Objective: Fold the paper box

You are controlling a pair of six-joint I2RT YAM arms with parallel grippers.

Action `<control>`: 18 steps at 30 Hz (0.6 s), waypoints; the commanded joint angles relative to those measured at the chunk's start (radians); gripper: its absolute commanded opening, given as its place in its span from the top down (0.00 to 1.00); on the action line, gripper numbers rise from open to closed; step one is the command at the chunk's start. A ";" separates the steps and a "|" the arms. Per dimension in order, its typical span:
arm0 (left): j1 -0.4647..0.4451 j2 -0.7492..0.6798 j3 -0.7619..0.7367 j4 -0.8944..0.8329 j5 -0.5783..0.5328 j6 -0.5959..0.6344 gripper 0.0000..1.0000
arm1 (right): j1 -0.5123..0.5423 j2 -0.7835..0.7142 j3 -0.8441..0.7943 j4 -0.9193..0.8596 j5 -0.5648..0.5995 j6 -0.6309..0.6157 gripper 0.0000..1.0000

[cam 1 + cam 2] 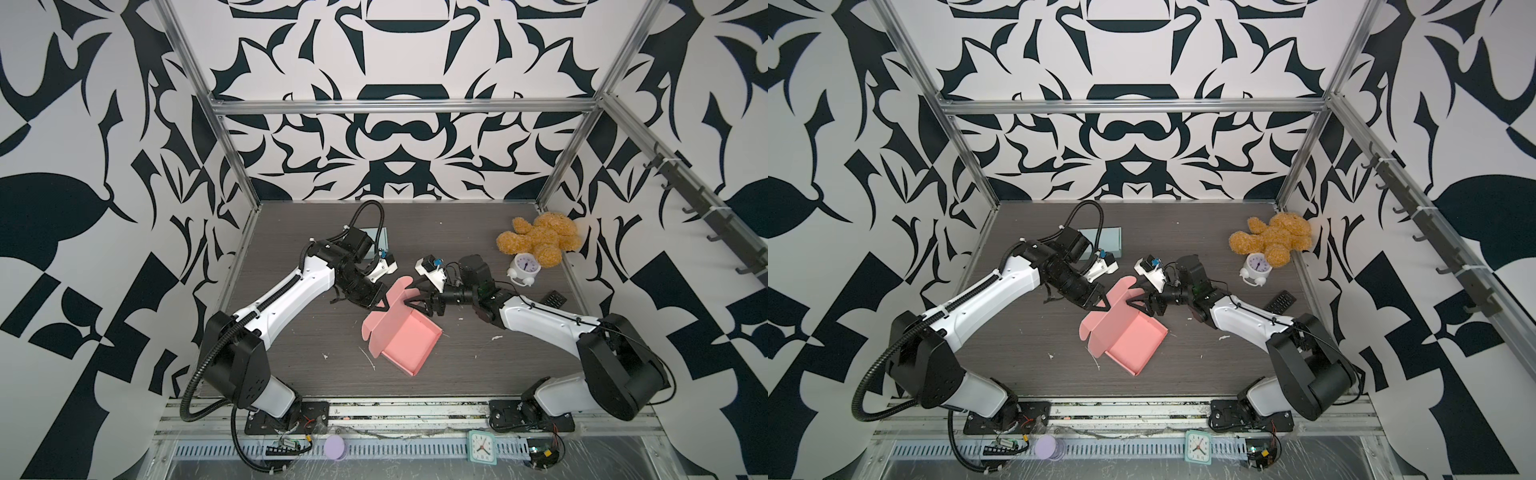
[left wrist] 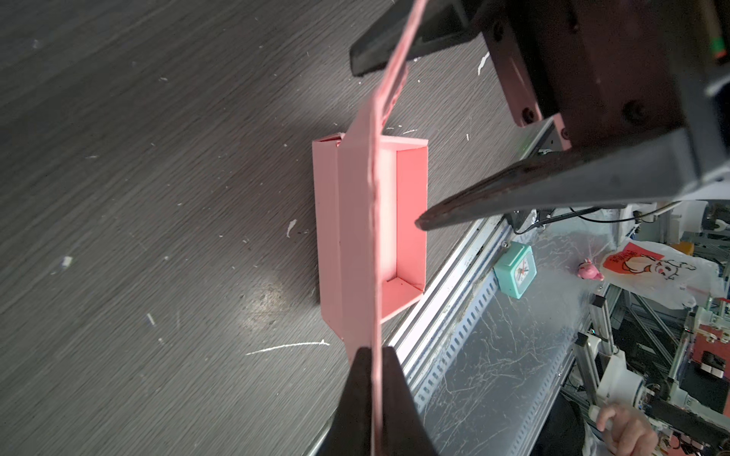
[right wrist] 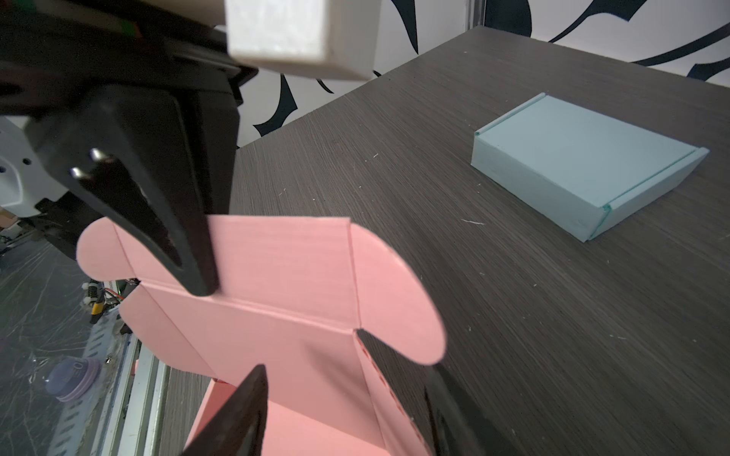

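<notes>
Centre of the table [image 1: 324, 332], the pink paper box [image 1: 409, 345] lies with its tray flat and its lid [image 1: 401, 291] standing up at the tray's 11 o'clock end. The left gripper [image 1: 383, 306] reaches in from 9 o'clock, clamped tight on the lid's edge: the left wrist view shows both fingers [image 2: 357, 395] squeezed onto the pink card. From 3 o'clock the right gripper [image 1: 411, 304] straddles that same lid, jaws parted, one finger [image 3: 245, 406] on each side of the sheet, gripping nothing. Whether the right one touches the card, I cannot tell. A closed blue box [image 3: 584, 166] sits well apart, out at 11 o'clock.
</notes>
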 commanded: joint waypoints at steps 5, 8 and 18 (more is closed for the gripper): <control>0.000 0.014 0.034 -0.056 -0.070 0.028 0.90 | 0.013 0.004 0.053 -0.034 -0.016 -0.025 0.47; 0.001 0.009 0.034 -0.055 -0.084 0.029 0.90 | 0.018 0.009 0.061 -0.052 0.002 -0.036 0.53; 0.001 -0.009 0.029 -0.055 -0.085 0.031 0.90 | 0.028 0.022 0.078 -0.097 0.056 -0.067 0.67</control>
